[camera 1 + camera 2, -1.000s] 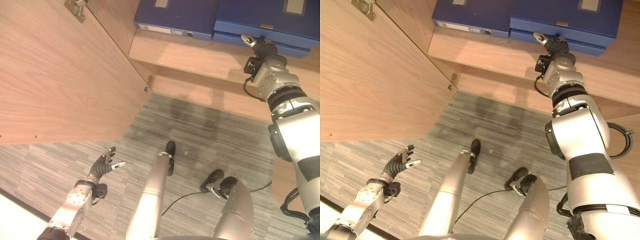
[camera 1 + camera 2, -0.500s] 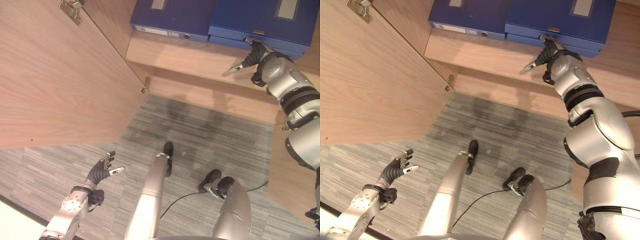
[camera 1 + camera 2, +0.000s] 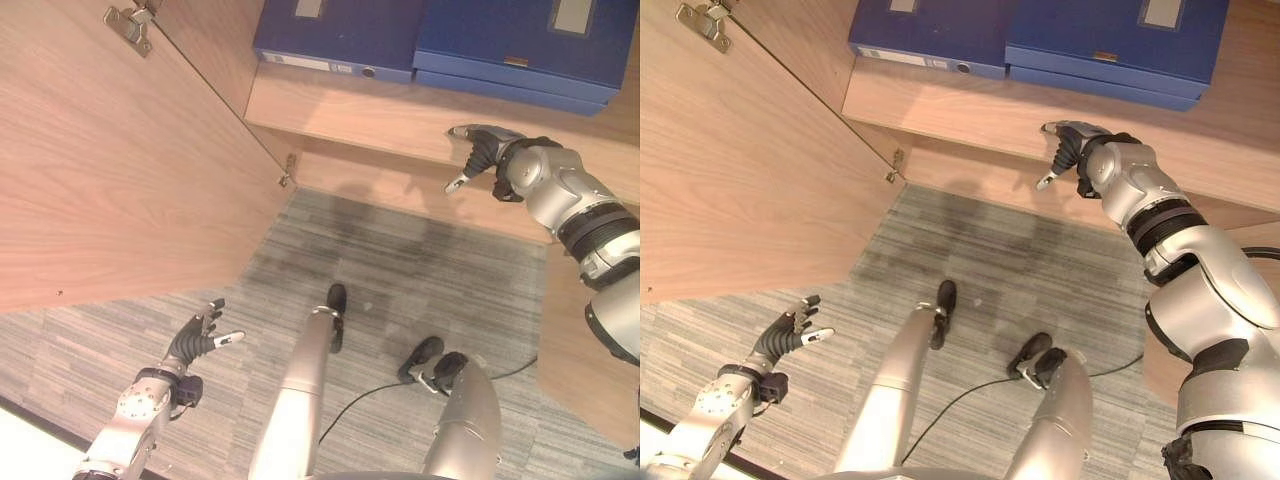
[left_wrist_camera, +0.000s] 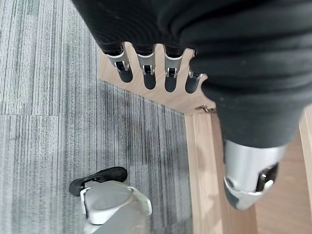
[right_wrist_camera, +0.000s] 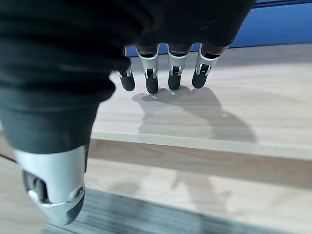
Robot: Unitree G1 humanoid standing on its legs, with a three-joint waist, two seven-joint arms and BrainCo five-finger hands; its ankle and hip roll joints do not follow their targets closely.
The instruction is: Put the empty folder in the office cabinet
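All three blue folders [image 3: 515, 45] lie flat on the cabinet shelf [image 3: 400, 115] at twelve o'clock, so the putting-in looks done; my right hand [image 3: 487, 152] hangs empty before the shelf edge at two o'clock, fingers relaxed; my left hand [image 3: 200, 338] hangs open at seven o'clock; the cabinet door [image 3: 110, 160] stands open, perhaps left to shut.

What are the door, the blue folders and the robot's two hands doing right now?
cabinet door: swung wide open.
blue folders: lying flat on the cabinet shelf, two stacked on the right.
right hand: open, empty, above the shelf's front edge.
left hand: open, empty, low over the carpet.
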